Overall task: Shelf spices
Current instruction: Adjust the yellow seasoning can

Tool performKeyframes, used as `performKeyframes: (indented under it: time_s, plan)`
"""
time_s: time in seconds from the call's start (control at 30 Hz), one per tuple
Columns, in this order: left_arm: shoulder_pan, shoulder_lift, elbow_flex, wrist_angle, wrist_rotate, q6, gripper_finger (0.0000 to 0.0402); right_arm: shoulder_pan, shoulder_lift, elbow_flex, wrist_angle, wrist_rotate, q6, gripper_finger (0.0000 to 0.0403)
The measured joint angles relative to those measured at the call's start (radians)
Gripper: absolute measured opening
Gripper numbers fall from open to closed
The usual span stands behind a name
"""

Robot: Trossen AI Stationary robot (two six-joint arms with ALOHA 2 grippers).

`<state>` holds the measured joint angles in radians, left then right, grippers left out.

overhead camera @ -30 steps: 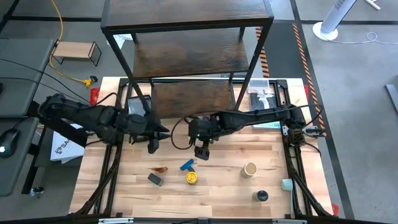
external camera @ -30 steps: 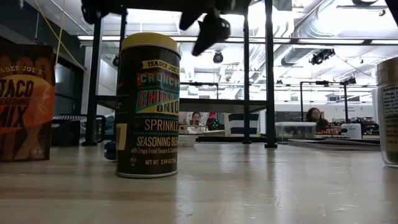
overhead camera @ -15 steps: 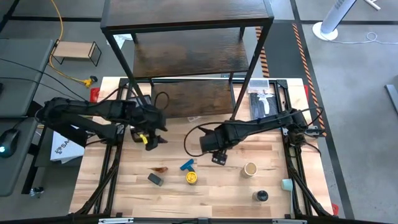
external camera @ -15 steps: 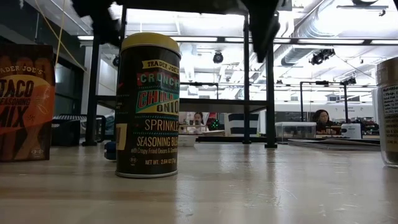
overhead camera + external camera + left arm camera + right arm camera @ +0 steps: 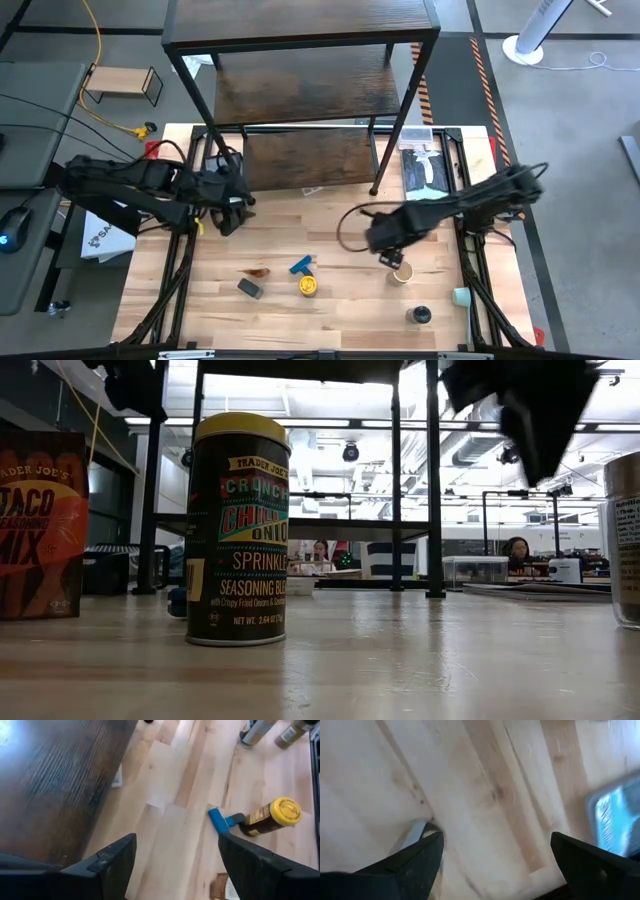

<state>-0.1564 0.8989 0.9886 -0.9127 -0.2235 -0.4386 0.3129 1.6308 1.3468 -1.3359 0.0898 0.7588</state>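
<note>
The right gripper (image 5: pixel 392 256) hangs with its fingers spread wide and nothing between them, just above and beside the tan-lidded jar (image 5: pixel 402 271), which stands upright on the table. The main risk I see is a clipped lid: coming down slightly off-centre, 1 finger could catch the rim and tip the jar, rolling it toward the black-lidded jar (image 5: pixel 421 315) beyond it. The left gripper (image 5: pixel 230 212) waits, also spread and empty, close to the lowest board of the shelf (image 5: pixel 300 155); from it, the yellow-lidded jar (image 5: pixel 276 814) stands ahead on the planks, touching the blue T-shaped piece (image 5: pixel 220 820), so a careless reach there could drag both together. The small dark grey box (image 5: pixel 249 289) and the reddish-brown packet (image 5: pixel 258 271) lie nearer to the left gripper, apart from each other. All 5 spices are off the shelf, so the task looks barely begun. The table (image 5: pixel 350 300) is pale jointed wood, smooth and bare between items. Beyond it, the low view shows a bright workshop with ceiling lights, benches and 2 seated people far back.
</note>
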Motion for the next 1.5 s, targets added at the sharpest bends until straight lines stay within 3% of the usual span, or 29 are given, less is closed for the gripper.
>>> performKeyframes:
  time_s: [0.17,0.3,0.47,0.6,1.13,1.5]
  plan:
    - [-0.071,0.011,-0.003,-0.013,-0.011,-0.096,0.0278,0.064,-0.215,-0.144,0.076,0.065,0.284,0.0362]
    - [-0.185,-0.022,-0.072,0.002,-0.066,-0.238,0.0278,0.105,-0.32,-0.215,0.134,0.143,0.423,0.0362]
    - [-0.347,-0.09,-0.2,0.048,-0.174,-0.483,0.0278,0.12,-0.347,-0.235,0.195,0.173,0.429,0.0362]
    - [-0.423,-0.105,-0.237,0.067,-0.197,-0.57,0.0278,0.118,-0.34,-0.235,0.278,0.177,0.35,0.0362]
    - [-0.453,-0.103,-0.237,0.073,-0.208,-0.239,0.0278,0.073,-0.34,-0.235,0.364,0.171,0.09,0.0362]
    - [-0.453,-0.103,-0.237,0.072,-0.21,-0.283,0.0278,0.073,-0.34,-0.235,0.401,0.19,0.143,0.0362]
